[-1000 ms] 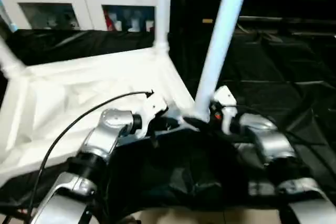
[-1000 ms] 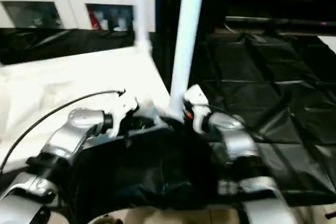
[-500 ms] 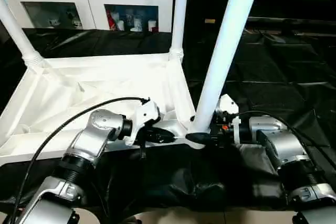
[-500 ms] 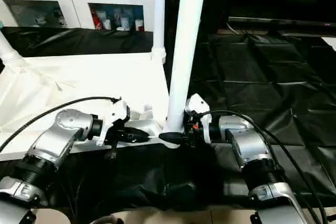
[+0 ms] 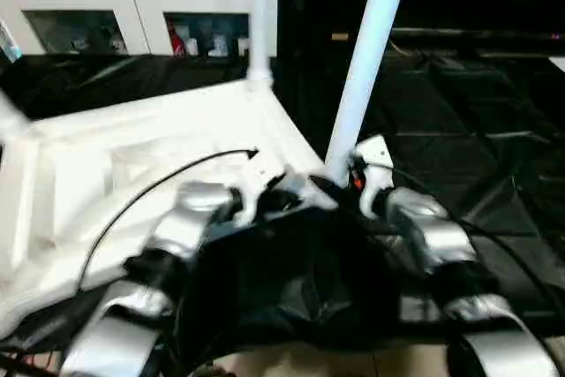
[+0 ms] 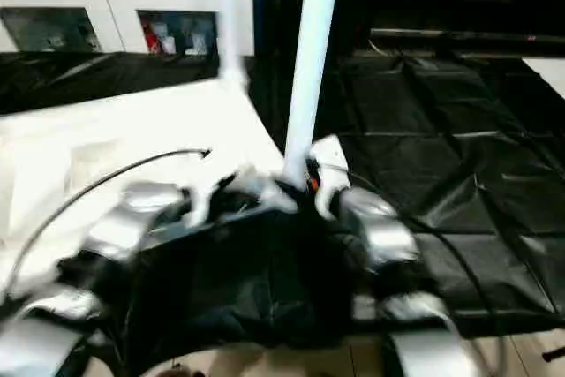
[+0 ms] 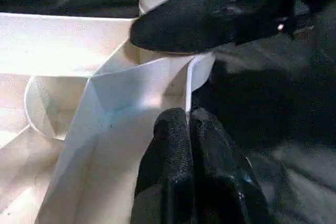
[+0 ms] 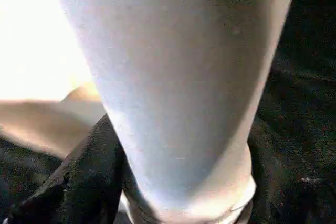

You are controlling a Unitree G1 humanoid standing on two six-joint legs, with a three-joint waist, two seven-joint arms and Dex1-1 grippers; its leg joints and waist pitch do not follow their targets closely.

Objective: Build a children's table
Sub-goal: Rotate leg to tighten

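The children's table lies upside down, its white ribbed top (image 5: 132,165) facing up. A white tube leg (image 5: 366,50) stands in the near right corner socket, and another leg (image 5: 259,15) stands in the far corner. My left gripper (image 5: 296,196) is at that near corner, shut on the top's thin rim wall, which runs between its fingertips (image 7: 173,129). My right gripper (image 5: 340,184) is closed around the base of the near leg (image 8: 178,77). One black finger (image 8: 79,177) lies against the tube, and the same gripper's finger (image 7: 199,17) crosses the leg in the left wrist view.
A white glass-door cabinet (image 5: 106,6) stands behind the work. Black sheeting (image 5: 459,112) covers the floor to the right, and crumpled black cloth (image 5: 282,280) lies between my forearms. A third leg's base (image 5: 9,116) rises at the far left corner.
The head camera has swung and tilted, shifting the whole picture. My right gripper's fingers have narrowed onto the base of the near leg. The left gripper keeps its grip on the rim.
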